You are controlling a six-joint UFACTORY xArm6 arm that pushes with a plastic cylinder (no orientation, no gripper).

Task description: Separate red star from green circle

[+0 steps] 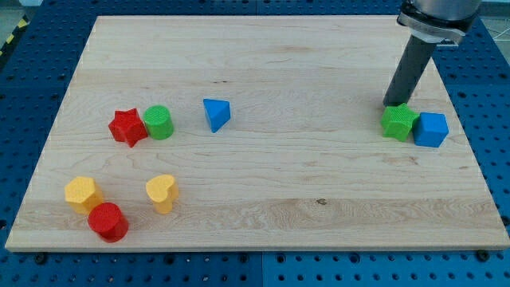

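Note:
The red star point(127, 127) lies at the view's left on the wooden board, touching the green circle point(158, 122) on its right side. My tip point(392, 104) is far off at the view's right, just above and touching the top edge of a green star-like block point(398, 122). It is well apart from the red star and the green circle.
A blue triangle point(216, 113) lies right of the green circle. A blue cube point(431, 129) touches the green block at the right. At the view's bottom left sit a yellow hexagon point(82, 194), a red cylinder point(107, 222) and a yellow heart point(161, 192).

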